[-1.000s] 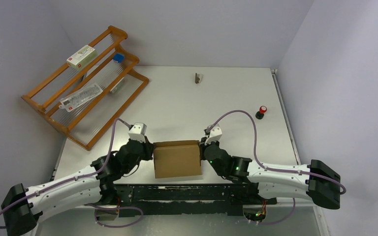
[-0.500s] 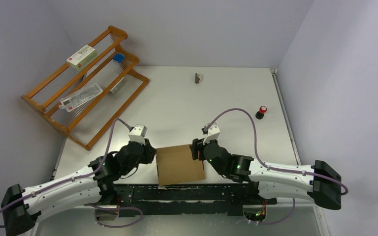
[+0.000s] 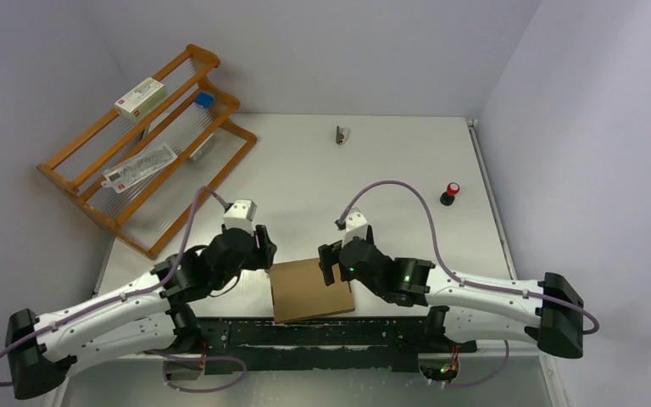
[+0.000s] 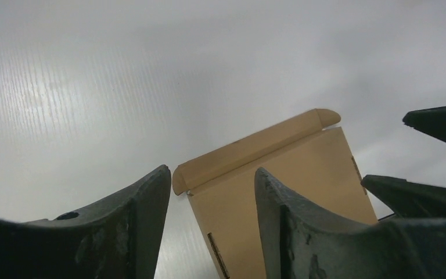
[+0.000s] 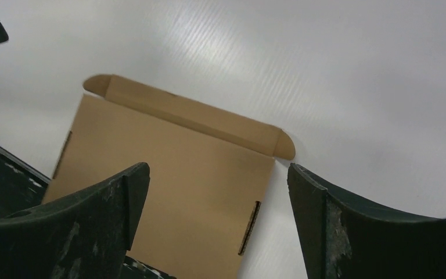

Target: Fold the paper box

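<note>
There is one paper box of plain brown cardboard. It lies flat on the white tabletop at the near edge, between the two arms, and its near side reaches the dark rail of the arm bases. In both wrist views one narrow flap with rounded ends shows along its far side.

There are two tools. The left tool stands just beside the far left corner of the box, with its jaws apart and nothing between them. The right tool stands over the far right corner, spread wide and also released.

Well apart, at the far left, one wooden rack carries one white carton with red print, one flat packet and one small blue piece. One small grey object and one red-capped item stand on the far side.
</note>
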Robot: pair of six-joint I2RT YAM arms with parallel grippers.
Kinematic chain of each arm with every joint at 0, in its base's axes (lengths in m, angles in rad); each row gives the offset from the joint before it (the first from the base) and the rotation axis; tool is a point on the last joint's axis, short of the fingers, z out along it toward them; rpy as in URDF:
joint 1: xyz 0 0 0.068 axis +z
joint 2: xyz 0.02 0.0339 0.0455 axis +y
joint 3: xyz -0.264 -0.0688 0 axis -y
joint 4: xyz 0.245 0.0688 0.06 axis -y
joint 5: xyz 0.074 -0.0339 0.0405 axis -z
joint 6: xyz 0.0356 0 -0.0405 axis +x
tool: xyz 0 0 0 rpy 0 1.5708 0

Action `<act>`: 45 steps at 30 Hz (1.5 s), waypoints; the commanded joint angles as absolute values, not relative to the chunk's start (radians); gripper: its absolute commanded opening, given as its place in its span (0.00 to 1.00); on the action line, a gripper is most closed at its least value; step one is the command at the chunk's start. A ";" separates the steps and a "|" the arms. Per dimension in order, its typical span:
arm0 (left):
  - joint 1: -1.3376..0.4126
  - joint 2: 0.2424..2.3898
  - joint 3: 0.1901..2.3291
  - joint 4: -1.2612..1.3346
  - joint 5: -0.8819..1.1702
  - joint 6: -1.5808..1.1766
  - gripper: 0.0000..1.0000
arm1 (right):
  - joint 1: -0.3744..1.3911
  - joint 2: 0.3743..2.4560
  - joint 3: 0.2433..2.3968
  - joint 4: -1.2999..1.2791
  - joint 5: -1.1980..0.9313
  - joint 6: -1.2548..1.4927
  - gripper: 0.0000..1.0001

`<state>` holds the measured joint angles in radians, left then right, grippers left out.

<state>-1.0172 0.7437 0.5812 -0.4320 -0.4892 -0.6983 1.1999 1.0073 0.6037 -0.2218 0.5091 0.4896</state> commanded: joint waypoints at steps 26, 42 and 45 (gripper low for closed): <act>-0.808 0.701 0.307 -0.329 0.018 -0.896 0.76 | 0.782 1.329 0.632 -0.244 -0.172 0.532 1.00; -0.808 0.859 0.391 -0.150 -0.049 -0.719 0.44 | 0.774 1.334 0.663 -0.124 -0.214 0.461 0.68; -0.808 0.857 0.414 -0.128 -0.089 -0.666 0.42 | 0.768 1.317 0.670 -0.082 -0.208 0.434 0.63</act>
<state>-0.8124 0.8642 0.3519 -0.2409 -0.0402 -0.7521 0.7750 1.3567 0.6300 -0.1802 -0.2008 0.4820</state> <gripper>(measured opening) 0.435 0.652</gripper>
